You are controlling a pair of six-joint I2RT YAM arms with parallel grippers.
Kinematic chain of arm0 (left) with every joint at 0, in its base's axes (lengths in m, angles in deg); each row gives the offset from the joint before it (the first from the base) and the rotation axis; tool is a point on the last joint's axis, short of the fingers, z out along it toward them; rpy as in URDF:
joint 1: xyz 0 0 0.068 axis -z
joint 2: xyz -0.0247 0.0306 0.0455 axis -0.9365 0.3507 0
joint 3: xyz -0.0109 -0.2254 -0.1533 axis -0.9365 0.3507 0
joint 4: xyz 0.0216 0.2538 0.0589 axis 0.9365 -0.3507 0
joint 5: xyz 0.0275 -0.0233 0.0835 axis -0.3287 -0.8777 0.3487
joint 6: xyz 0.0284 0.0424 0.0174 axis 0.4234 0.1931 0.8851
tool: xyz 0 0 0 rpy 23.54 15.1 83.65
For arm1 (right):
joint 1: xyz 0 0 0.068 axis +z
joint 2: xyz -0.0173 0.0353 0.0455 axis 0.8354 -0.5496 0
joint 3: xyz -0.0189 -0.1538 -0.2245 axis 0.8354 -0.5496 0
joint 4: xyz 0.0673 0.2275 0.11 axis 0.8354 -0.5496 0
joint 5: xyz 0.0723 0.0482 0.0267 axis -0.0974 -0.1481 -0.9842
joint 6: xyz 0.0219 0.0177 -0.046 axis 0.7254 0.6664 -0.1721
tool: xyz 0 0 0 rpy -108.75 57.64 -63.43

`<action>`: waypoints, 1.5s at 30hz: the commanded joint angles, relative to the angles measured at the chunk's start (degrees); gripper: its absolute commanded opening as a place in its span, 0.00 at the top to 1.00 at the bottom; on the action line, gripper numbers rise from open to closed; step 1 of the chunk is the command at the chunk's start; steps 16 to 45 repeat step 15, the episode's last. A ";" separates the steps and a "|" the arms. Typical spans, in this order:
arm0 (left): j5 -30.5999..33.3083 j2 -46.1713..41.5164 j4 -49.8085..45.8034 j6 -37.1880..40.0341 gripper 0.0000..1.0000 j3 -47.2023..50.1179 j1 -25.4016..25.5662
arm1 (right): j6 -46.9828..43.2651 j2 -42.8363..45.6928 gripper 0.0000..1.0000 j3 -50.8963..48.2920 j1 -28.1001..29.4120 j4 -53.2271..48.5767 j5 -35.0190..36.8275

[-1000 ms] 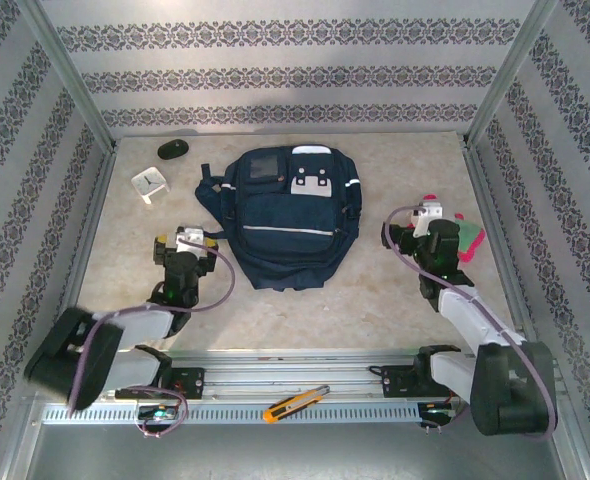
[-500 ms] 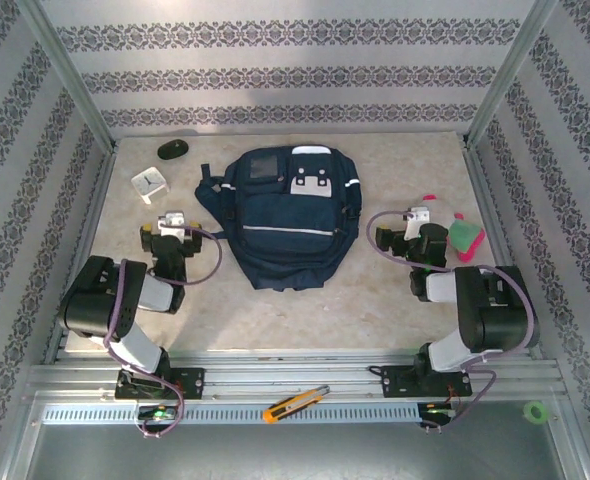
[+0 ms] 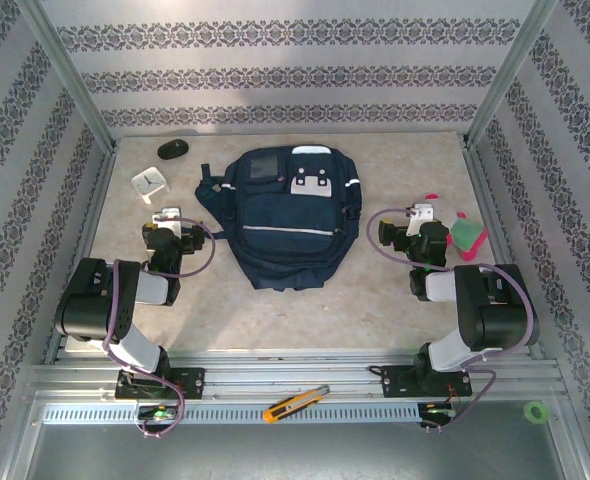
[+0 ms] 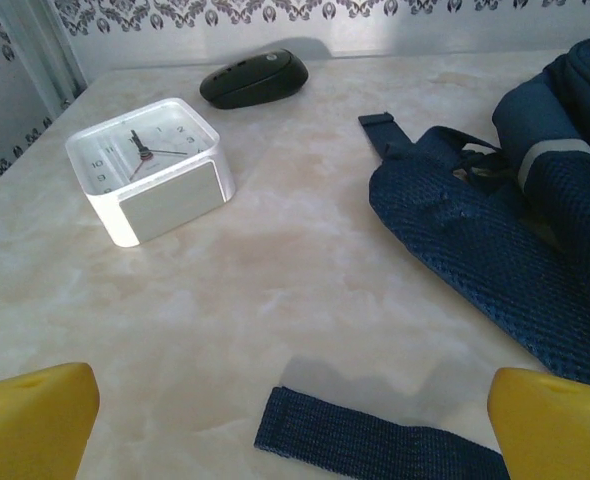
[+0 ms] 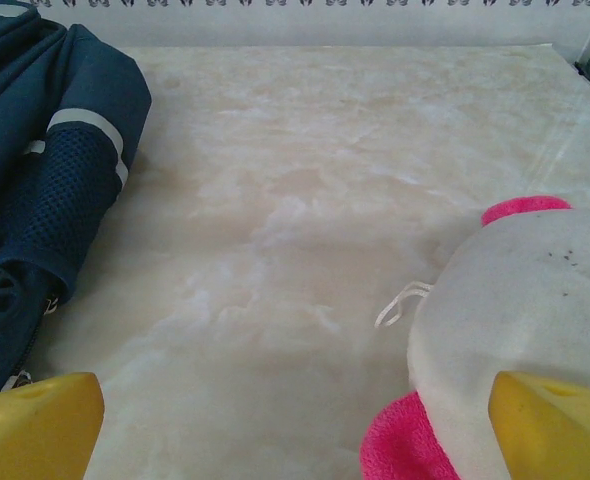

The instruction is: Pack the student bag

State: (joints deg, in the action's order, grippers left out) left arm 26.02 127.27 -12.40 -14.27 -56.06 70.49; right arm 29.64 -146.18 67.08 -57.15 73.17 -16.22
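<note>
The student bag (image 3: 285, 215), dark navy with a grey-white patch near its top, lies flat in the middle of the table. Its mesh side and straps (image 4: 495, 230) show in the left wrist view, and its striped side (image 5: 55, 170) in the right wrist view. My left gripper (image 3: 165, 222) sits left of the bag, open. Its yellow fingertips (image 4: 35, 420) stand wide apart over a loose strap end (image 4: 375, 445). My right gripper (image 3: 420, 215) is right of the bag, open, with nothing between its fingers (image 5: 560, 425). A white and pink plush (image 5: 515, 310) lies by its right finger.
A white square clock (image 3: 147, 183) and a black mouse (image 3: 172, 149) lie at the back left. A green and pink item (image 3: 465, 235) lies at the right edge. An orange utility knife (image 3: 295, 403) rests on the front rail, with a green ring (image 3: 535, 410) at the front right.
Both arms have come down a little. The left gripper has shifted left and farther back toward the clock. The right gripper stays near the plush. Both stay open.
</note>
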 commanded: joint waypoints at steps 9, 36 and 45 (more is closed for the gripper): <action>-1.07 -0.40 -1.42 -1.20 0.01 -1.15 -0.31 | 0.73 0.64 0.02 0.89 0.27 2.30 0.45; -0.94 -0.42 -1.00 -1.28 0.01 -0.93 -0.26 | 0.70 0.64 0.02 0.89 0.23 2.30 0.35; -0.94 -0.42 -1.00 -1.28 0.01 -0.93 -0.26 | 0.70 0.64 0.02 0.89 0.23 2.30 0.35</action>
